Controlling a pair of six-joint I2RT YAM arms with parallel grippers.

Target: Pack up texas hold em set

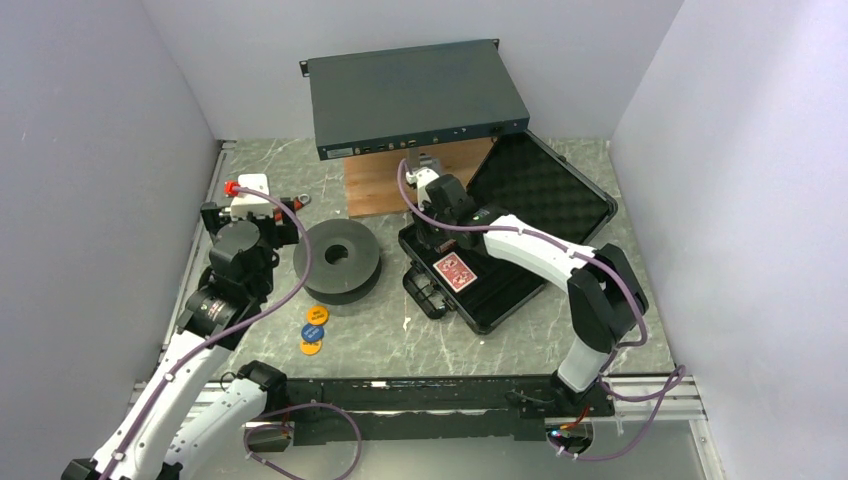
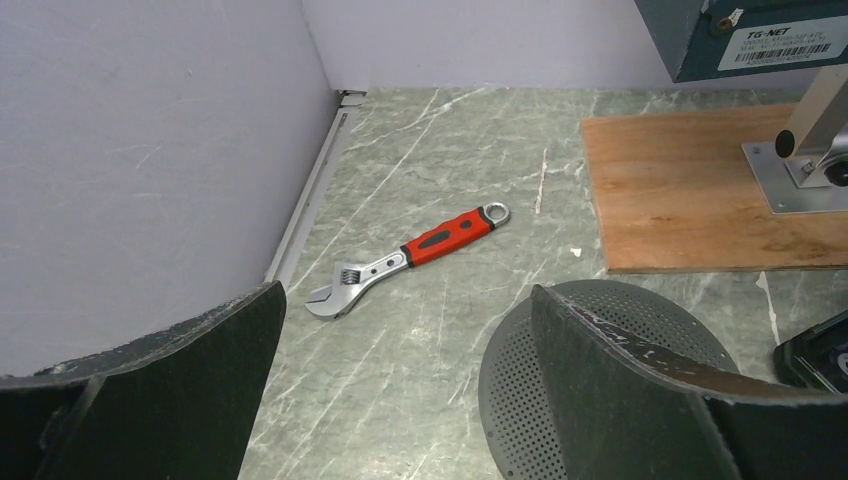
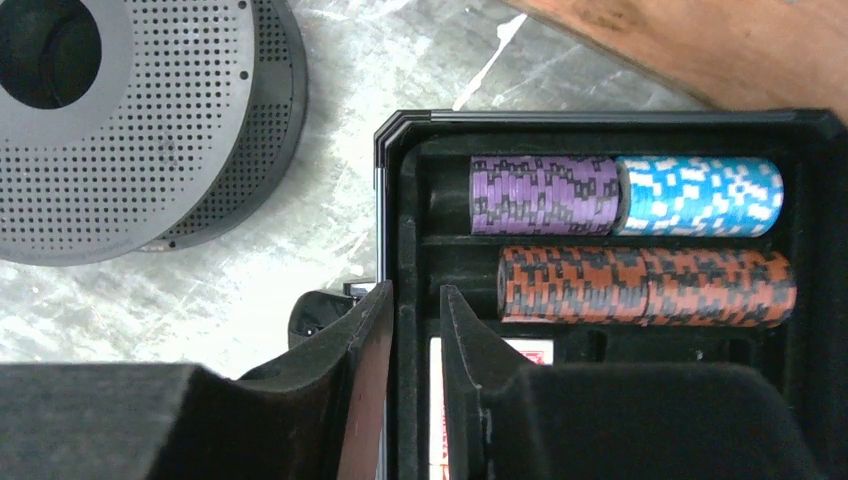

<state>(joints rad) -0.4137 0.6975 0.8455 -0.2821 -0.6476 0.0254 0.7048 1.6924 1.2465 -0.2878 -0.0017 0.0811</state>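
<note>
My right gripper (image 3: 417, 292) is drawn narrow in the air above the left wall of the black case (image 3: 600, 118). The case is hard moulded plastic with rounded corners and ribbed slots. Ahead of the right finger, two slots hold chip stacks lying on their sides. In the far slot a purple stack (image 3: 545, 195) butts end to end against a teal stack (image 3: 700, 195). The brown stack (image 3: 645, 287) fills the nearer slot. All have striped, ridged edges. A sliver of the red-backed card deck (image 3: 520, 350) shows just beside the right finger. From above, the lid (image 1: 545, 190) lies open to the right of this gripper, lined with egg-crate foam.

To the left of this gripper sits a dark grey round spool (image 3: 130, 130) with a perforated face and a hollow hub.

My left gripper (image 2: 405, 298) stands wide with nothing between its fingers. Ahead of it an adjustable wrench (image 2: 405, 260) with a steel head and a red and black grip lies flat on the marbled grey-green worktop (image 2: 450, 130). A bare plywood board (image 2: 700, 190) lies ahead to its right, under a flat teal-grey metal box (image 2: 740, 35).

Three round discs, orange (image 1: 317, 315), blue (image 1: 312, 332) and yellow (image 1: 311, 347), lie behind the left gripper on the worktop, outside the case.
</note>
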